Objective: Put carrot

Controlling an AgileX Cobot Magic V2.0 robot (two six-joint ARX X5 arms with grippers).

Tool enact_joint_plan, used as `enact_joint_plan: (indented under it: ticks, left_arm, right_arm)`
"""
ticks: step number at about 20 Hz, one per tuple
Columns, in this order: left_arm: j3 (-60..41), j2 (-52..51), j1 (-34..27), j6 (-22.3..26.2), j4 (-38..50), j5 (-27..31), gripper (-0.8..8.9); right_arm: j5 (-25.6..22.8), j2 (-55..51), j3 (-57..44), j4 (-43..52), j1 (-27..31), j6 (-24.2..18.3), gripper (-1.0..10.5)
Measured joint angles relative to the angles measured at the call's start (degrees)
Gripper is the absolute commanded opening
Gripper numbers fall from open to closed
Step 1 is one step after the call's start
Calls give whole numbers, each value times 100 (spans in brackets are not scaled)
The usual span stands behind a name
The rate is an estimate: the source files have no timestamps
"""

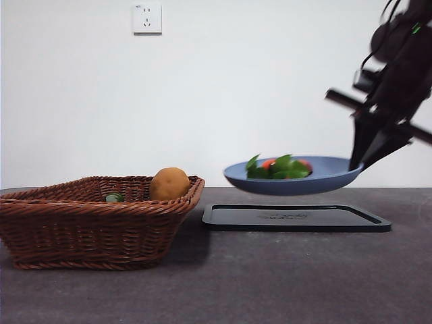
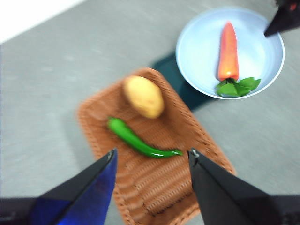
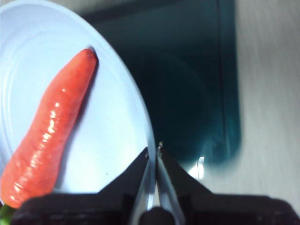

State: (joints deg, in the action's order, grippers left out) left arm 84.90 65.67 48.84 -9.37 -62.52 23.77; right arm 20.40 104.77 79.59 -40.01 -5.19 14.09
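The carrot (image 1: 287,165), orange-red with green leaves, lies in a blue plate (image 1: 317,181) that hangs in the air above a black tray (image 1: 297,218). My right gripper (image 1: 358,165) is shut on the plate's rim (image 3: 151,154) and holds it up. The right wrist view shows the carrot (image 3: 49,136) lying in the plate. The left wrist view shows the carrot (image 2: 228,54) in the plate (image 2: 201,51) from above. My left gripper (image 2: 152,159) is open and empty, high above the basket (image 2: 154,183).
A brown wicker basket (image 1: 88,229) stands at the left with a yellow-orange potato (image 1: 169,183) and a green pepper (image 1: 115,198) in it. A wall with a socket (image 1: 147,18) is behind the dark table.
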Motion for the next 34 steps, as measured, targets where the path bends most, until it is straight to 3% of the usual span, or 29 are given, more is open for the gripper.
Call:
enact_joint_plan:
  ticks: [5, 8, 12, 17, 21, 25, 27, 30, 34]
  left_arm:
    - [0, -4, -48, 0, -205, 7, 234]
    - [0, -4, -57, 0, -216, 7, 216]
    - [0, -4, -57, 0, -216, 7, 216]
    - [0, -4, -57, 0, -216, 7, 216]
    - [0, -2, -57, 39, -142, 9, 213]
    - [0, 4, -155, 494, 131, 131, 23]
    - [0, 15, -293, 785, 125, 138, 6]
    - [-24, 9, -667, 1051, 129, 136, 6]
    - [-949, -584, -1469, 1248, 664, -22, 6]
  right_arm:
    - [13, 1220, 774, 157, 26, 2, 3]
    - [107, 1366, 787, 179, 72, 17, 16]
    - [61, 1366, 804, 175, 105, -4, 197]
    - [160, 1353, 804, 55, 184, -11, 194]
    - [210, 673, 804, -616, 297, -114, 175]
    - [205, -470, 815, -1434, 236, -522, 7]
    - [188, -957, 815, -1770, 81, -688, 2]
    - [-227, -1788, 815, -1869, -400, -896, 2]
    - [-1513, -2745, 518, -1506, -1456, -1093, 2]
